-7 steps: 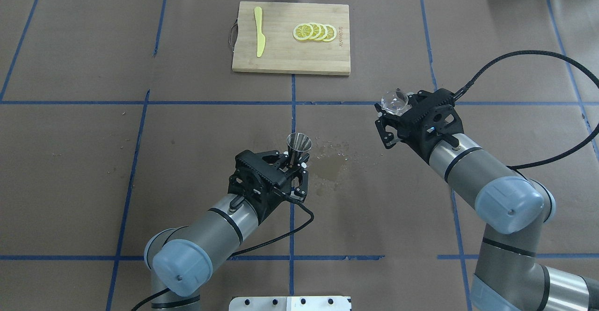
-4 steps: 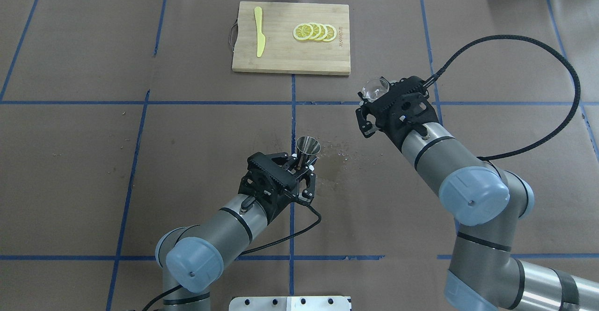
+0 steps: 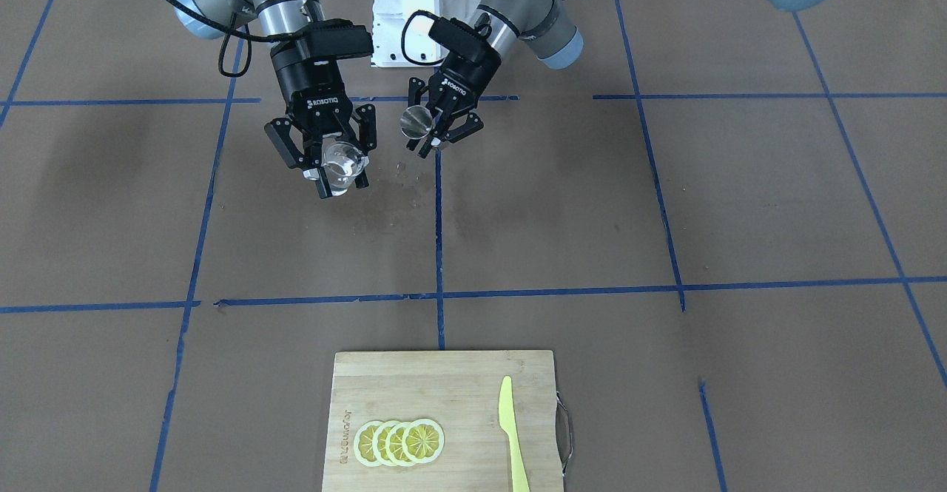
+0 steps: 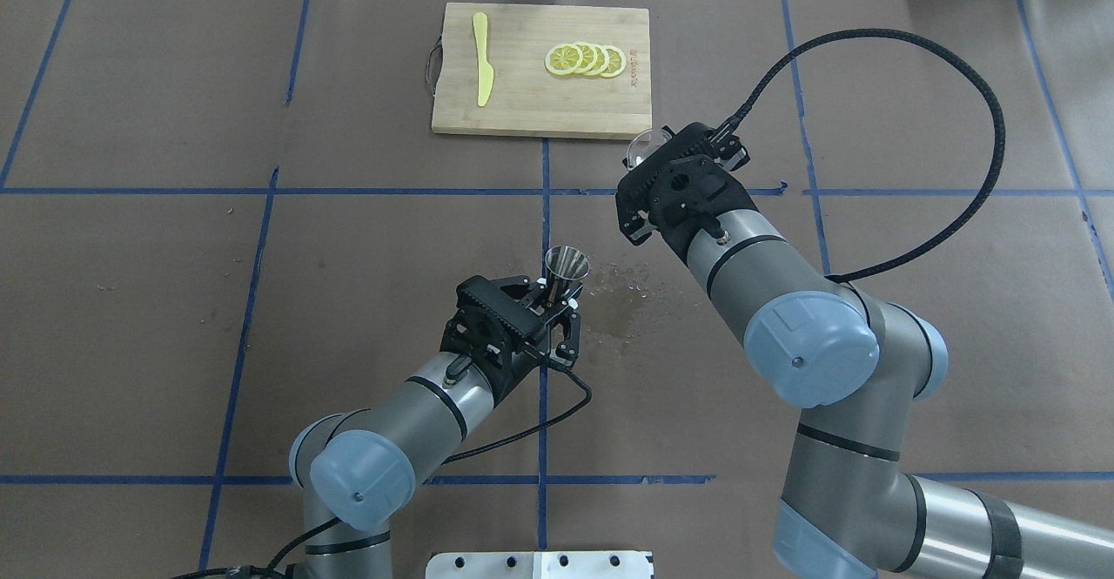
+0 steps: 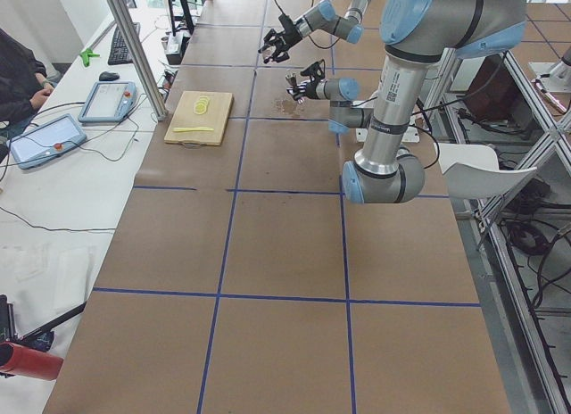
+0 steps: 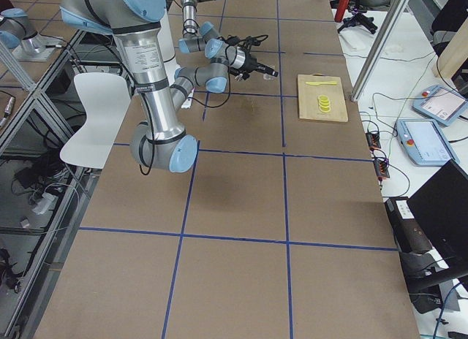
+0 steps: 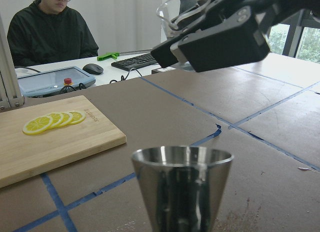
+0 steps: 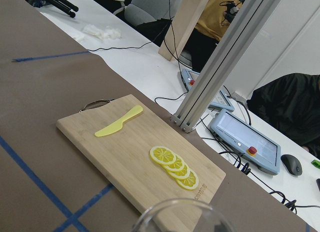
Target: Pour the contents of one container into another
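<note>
Overhead exterior view: the left arm's jaws are closed on a small cone-shaped steel measuring cup, held upright over the middle of the brown paper-covered desk, beside a wet patch. The right arm's jaws grip a clear glass cup. Within the last few seconds that arm has swung the glass inward, from three o'clock to about one o'clock of the steel cup, near but apart. The containers are converging, and pouring has probably not begun.
</note>
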